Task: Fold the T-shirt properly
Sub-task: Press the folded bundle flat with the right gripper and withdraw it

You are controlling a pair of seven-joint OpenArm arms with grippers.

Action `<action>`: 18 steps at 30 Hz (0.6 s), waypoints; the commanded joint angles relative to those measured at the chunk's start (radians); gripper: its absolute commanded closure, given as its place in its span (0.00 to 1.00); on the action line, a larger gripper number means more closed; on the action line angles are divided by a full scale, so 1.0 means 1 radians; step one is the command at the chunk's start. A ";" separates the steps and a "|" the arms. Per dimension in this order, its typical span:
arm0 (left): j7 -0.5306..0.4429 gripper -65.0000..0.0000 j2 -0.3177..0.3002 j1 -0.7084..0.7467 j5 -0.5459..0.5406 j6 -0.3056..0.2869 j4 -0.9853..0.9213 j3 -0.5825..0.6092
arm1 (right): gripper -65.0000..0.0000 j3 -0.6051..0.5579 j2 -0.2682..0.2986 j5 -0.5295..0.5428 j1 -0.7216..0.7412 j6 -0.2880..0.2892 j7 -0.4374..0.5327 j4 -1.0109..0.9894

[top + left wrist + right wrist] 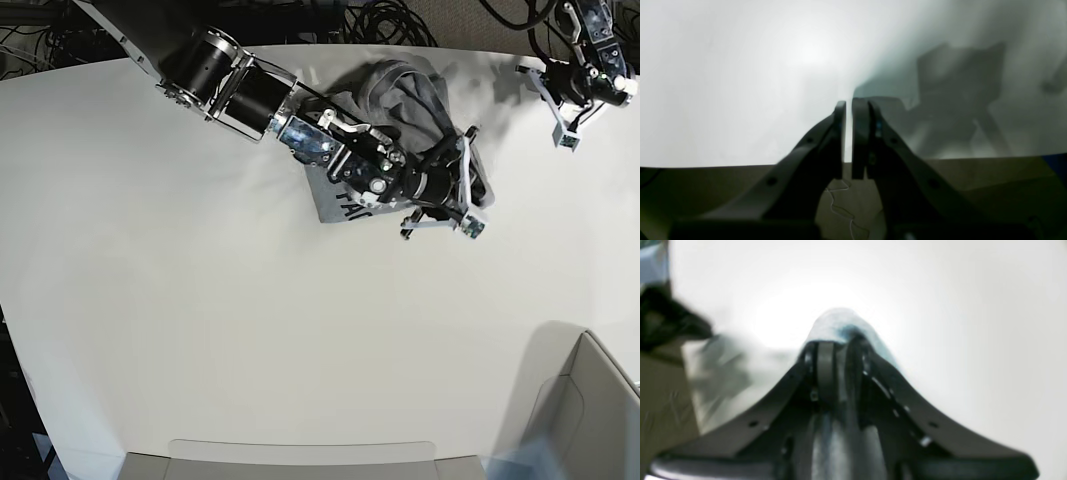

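So just right of centre in the base view, the right gripper (478, 200) has its jaws pinched on the crumpled grey T-shirt (400, 85) near the table's (200, 320) far edge; the left gripper (560, 95), jaws nearly together and holding nothing, sits well apart at far right.

Black-and-silver cylindrical right arm (235, 85), dark curved fingers (860, 133) with screw holes

Big white table (200, 330) w/ glare, black cables (385, 20) behind far edge, cardboard box (590, 410) at corner.
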 commanded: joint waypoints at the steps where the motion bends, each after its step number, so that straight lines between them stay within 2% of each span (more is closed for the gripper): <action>1: 0.003 0.94 -0.019 0.000 0.002 -0.001 0.013 -0.005 | 0.84 0.049 -0.001 0.008 -0.005 0.001 0.036 0.066; 4: 0.003 0.94 -0.019 -0.002 0.002 -0.001 0.013 -0.005 | 0.84 0.148 0.048 0.008 -0.051 0.005 0.025 0.195; 9: 0.003 0.94 -0.016 -0.005 0.002 -0.001 0.015 -0.005 | 0.84 0.249 0.108 0.008 -0.062 0.004 -0.163 0.324; 11: 0.003 0.94 -0.018 -0.005 0.002 -0.001 0.015 -0.005 | 0.84 0.332 0.135 0.015 -0.103 0.004 -0.171 0.385; 14: 0.003 0.94 -0.018 -0.005 0.002 -0.001 0.016 -0.005 | 0.84 0.453 0.168 0.088 -0.140 0.007 -0.176 0.454; 16: 0.003 0.94 -0.016 -0.005 0.002 -0.001 0.016 -0.005 | 0.84 0.456 0.206 0.135 -0.133 0.047 -0.213 0.459; 18: 0.003 0.94 -0.007 -0.008 0.002 -0.001 0.016 -0.005 | 0.83 0.461 0.215 0.154 -0.127 0.070 -0.248 0.463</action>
